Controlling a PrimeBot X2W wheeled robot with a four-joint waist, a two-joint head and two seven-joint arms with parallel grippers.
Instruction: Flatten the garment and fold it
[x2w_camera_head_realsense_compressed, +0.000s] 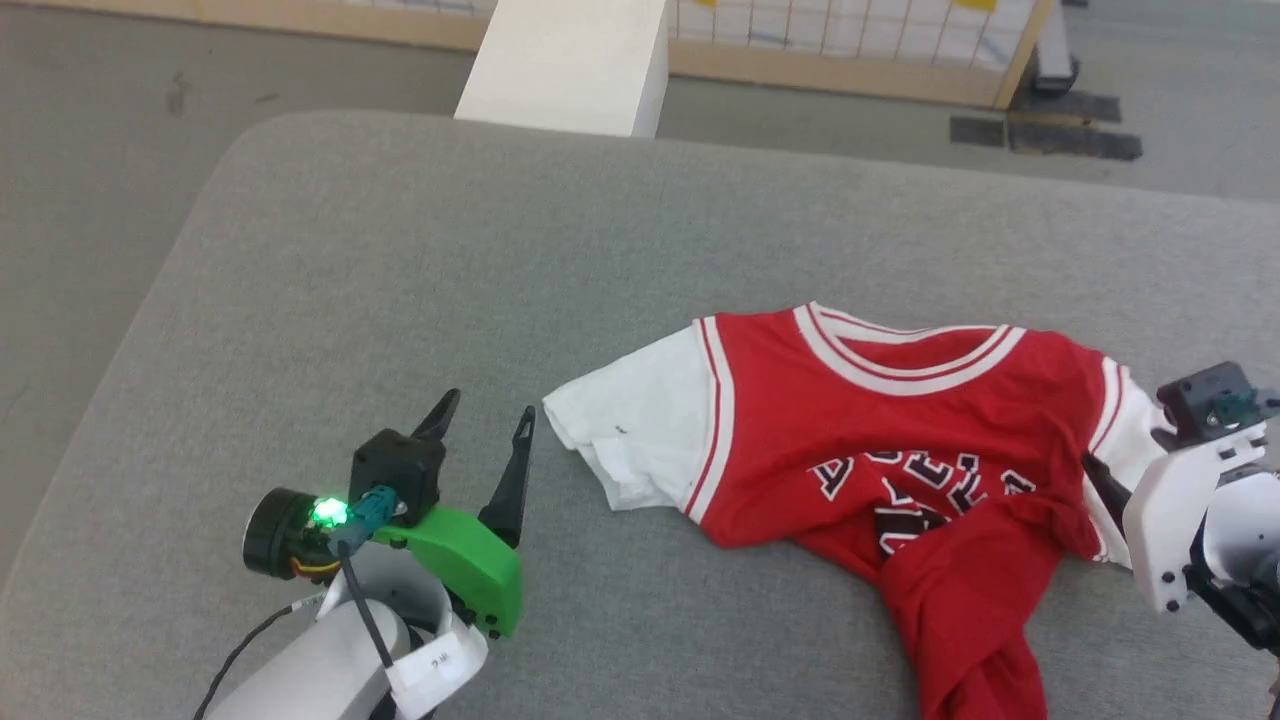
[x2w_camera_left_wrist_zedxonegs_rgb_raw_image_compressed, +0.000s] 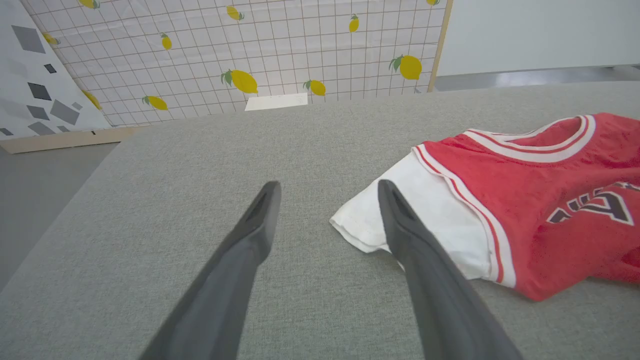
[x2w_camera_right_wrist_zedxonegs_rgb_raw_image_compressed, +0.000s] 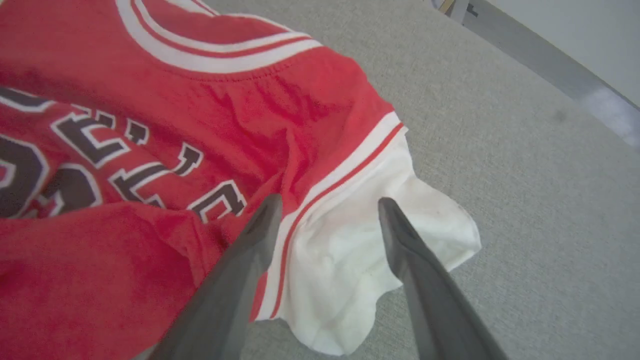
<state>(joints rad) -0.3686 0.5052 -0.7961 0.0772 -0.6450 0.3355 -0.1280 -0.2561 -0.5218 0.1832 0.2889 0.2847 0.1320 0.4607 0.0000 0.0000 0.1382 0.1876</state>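
The garment (x2w_camera_head_realsense_compressed: 880, 420) is a red jersey lying front up on the grey table (x2w_camera_head_realsense_compressed: 400, 280), collar toward the far side. Its lower part is bunched and twisted, trailing toward the near edge (x2w_camera_head_realsense_compressed: 960, 620). One white sleeve (x2w_camera_head_realsense_compressed: 640, 425) lies flat on the left. My left gripper (x2w_camera_head_realsense_compressed: 485, 415) stands open just left of that sleeve, with nothing between its fingers (x2w_camera_left_wrist_zedxonegs_rgb_raw_image_compressed: 327, 187). My right gripper (x2w_camera_right_wrist_zedxonegs_rgb_raw_image_compressed: 327, 205) is open over the other white sleeve (x2w_camera_right_wrist_zedxonegs_rgb_raw_image_compressed: 350, 260), its fingers straddling the crumpled cloth without pinching it.
A white pillar (x2w_camera_head_realsense_compressed: 570, 60) stands beyond the table's far edge. Behind it runs a wood-framed screen with a lemon-print grid (x2w_camera_left_wrist_zedxonegs_rgb_raw_image_compressed: 250, 50). The table's rounded left corner (x2w_camera_head_realsense_compressed: 230, 150) drops to grey floor. Bare table surface stretches left of and beyond the garment.
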